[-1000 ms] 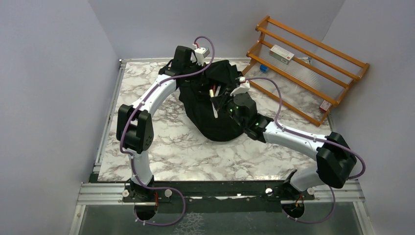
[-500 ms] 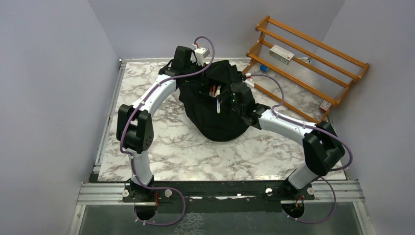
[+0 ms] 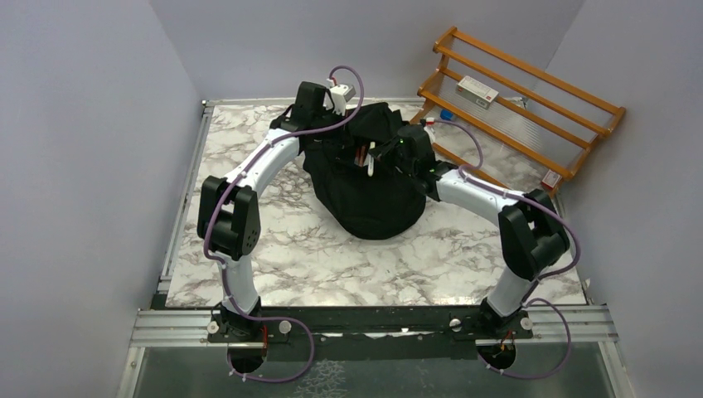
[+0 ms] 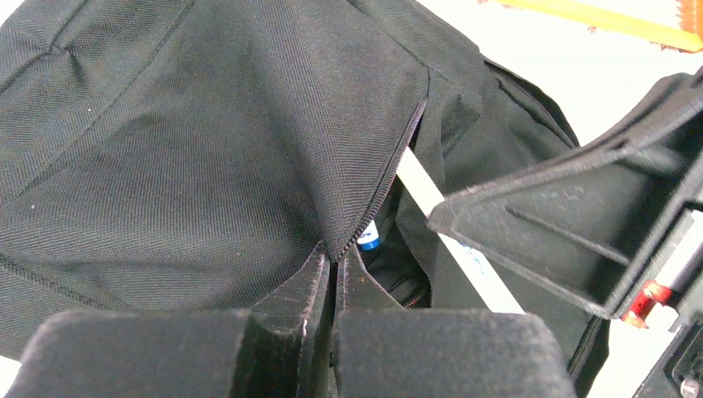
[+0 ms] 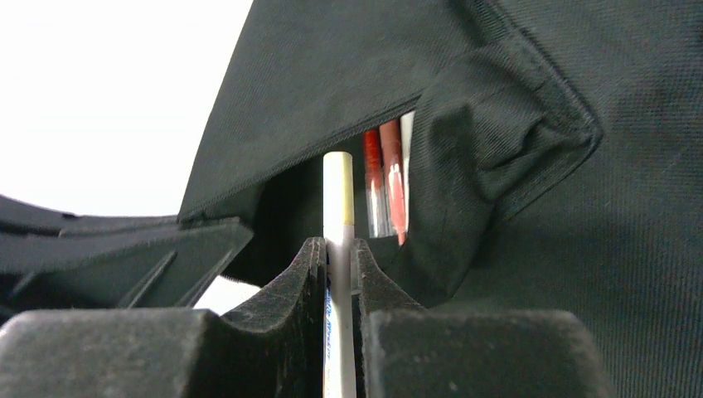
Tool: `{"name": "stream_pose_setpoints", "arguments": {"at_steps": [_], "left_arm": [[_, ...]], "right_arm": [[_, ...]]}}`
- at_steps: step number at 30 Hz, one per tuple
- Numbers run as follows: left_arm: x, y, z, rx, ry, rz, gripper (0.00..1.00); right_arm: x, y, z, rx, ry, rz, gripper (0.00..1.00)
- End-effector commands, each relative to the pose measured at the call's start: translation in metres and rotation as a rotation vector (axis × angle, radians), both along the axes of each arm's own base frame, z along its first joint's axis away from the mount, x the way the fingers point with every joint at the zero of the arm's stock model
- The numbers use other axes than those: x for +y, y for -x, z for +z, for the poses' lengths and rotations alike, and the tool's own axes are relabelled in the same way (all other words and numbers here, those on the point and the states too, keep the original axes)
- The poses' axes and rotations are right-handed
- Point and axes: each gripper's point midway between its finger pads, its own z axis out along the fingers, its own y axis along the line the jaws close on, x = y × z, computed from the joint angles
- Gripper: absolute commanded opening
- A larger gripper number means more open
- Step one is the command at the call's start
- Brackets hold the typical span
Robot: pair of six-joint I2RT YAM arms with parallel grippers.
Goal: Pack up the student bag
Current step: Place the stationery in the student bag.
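Black bag (image 3: 369, 203) lies at twelve o'clock on the worktop (image 3: 332, 257), red pens (image 5: 391, 174) already inside; left gripper (image 4: 332, 264) pinches its opening's edge, right gripper (image 5: 338, 249) clamps a white pen (image 5: 338, 182) not yet inserted.

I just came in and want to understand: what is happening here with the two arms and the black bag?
Two arms are packing the student bag, which lies on the marble table. The left end effector is shut on the fabric edge of the bag's opening and holds it up. The right end effector grips a white pen, its far end at the mouth of that opening. Red pens already sit inside.
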Motion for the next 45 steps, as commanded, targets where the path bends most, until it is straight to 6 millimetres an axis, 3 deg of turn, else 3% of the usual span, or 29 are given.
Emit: {"name": "stream_pose_setpoints", "arguments": {"at_steps": [1, 11, 20, 28, 29, 32, 34, 38, 45], "left_arm": [[-0.012, 0.009, 0.018, -0.033, 0.043, -0.036, 0.00], [-0.026, 0.018, 0.018, -0.026, 0.070, -0.067, 0.00], [-0.029, 0.019, 0.025, -0.023, 0.095, -0.066, 0.00], [-0.031, 0.023, 0.025, -0.018, 0.099, -0.079, 0.00], [-0.031, 0.023, 0.025, -0.019, 0.100, -0.078, 0.00], [-0.030, 0.023, 0.024, -0.020, 0.096, -0.078, 0.00], [-0.031, 0.023, 0.023, -0.018, 0.096, -0.079, 0.00], [-0.032, 0.021, 0.023, -0.013, 0.100, -0.079, 0.00], [-0.032, 0.020, 0.022, -0.018, 0.095, -0.078, 0.00]], "right_arm": [[0.002, -0.014, -0.002, 0.064, -0.108, -0.018, 0.01], [0.008, -0.047, -0.002, 0.079, -0.191, -0.109, 0.01], [-0.002, -0.078, -0.025, 0.073, -0.184, -0.263, 0.01], [0.000, -0.102, -0.017, -0.029, -0.164, -0.280, 0.01], [0.001, -0.103, -0.014, -0.046, -0.160, -0.270, 0.04], [0.002, -0.100, -0.008, -0.081, -0.140, -0.242, 0.28], [0.000, -0.097, -0.005, -0.097, -0.127, -0.233, 0.36], [-0.004, -0.091, 0.000, -0.122, -0.104, -0.221, 0.42], [-0.009, -0.067, 0.023, -0.197, -0.060, -0.130, 0.42]]}}
